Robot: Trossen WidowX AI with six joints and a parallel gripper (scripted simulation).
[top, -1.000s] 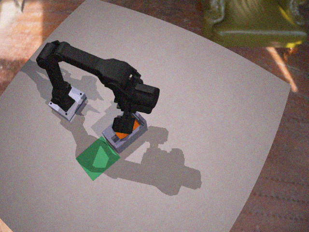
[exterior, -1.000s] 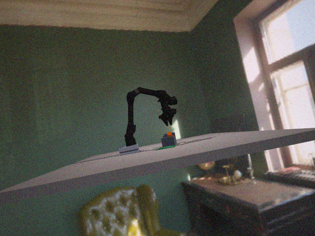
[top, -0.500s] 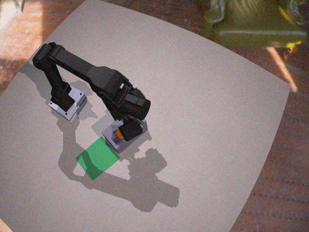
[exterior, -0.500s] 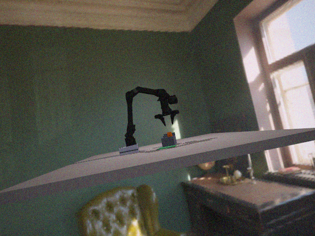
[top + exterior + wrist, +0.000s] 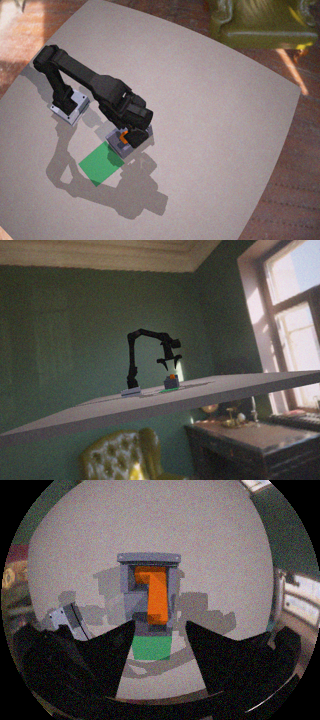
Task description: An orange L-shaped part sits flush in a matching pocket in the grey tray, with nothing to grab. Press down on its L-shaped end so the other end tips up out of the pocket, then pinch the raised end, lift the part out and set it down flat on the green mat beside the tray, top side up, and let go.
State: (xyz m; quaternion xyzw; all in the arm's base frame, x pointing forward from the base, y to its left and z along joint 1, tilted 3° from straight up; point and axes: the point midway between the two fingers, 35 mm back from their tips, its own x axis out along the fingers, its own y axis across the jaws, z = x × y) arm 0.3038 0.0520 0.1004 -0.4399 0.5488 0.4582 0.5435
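The orange L-shaped part (image 5: 122,137) (image 5: 172,376) (image 5: 157,597) is tilted in the grey tray (image 5: 125,153) (image 5: 171,384) (image 5: 148,558). Its L-shaped end is low at the tray side away from the mat, and its straight end, nearest the mat, is raised above the tray. The green mat (image 5: 95,165) (image 5: 168,390) (image 5: 151,649) lies beside the tray. My gripper (image 5: 171,369) (image 5: 160,624) is open and empty, pointing down a little above the raised end. In the top view the hand hides its fingertips and much of the part.
The arm's pale base plate (image 5: 80,96) (image 5: 131,392) (image 5: 62,619) stands on the grey table (image 5: 206,129) to one side of the tray. The arm's shadow falls across the table and part of the mat.
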